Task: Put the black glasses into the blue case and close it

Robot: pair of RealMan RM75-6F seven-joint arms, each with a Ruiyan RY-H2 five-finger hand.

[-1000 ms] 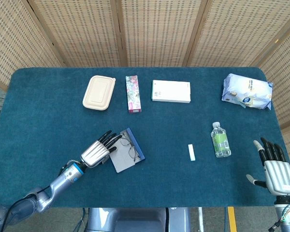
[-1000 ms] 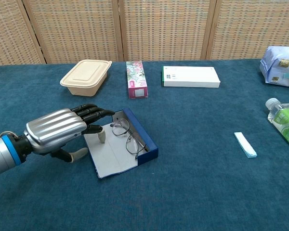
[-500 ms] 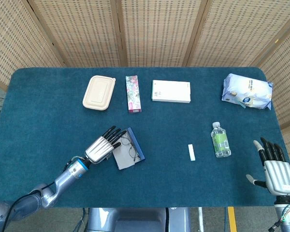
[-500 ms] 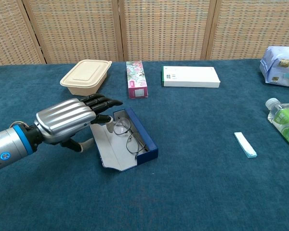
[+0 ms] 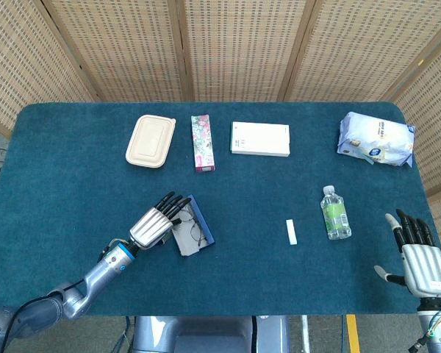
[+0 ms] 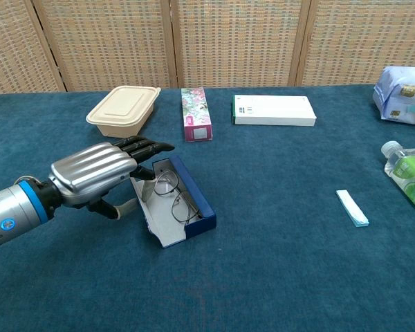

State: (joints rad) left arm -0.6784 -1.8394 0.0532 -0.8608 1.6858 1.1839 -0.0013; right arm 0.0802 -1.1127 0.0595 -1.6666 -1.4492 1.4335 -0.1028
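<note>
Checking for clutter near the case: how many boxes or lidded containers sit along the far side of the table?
3: a beige lidded container at left, a floral carton beside it, and a flat white box to the right. None appear hidden.

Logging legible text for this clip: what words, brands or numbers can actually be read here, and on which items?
None can be read.
White box: small dark print at its left end, too small.
Blue-white bag: printed panel, blurred.
Bottle: green label, illegible.
Pink floral box: pattern only, no legible words.
</note>
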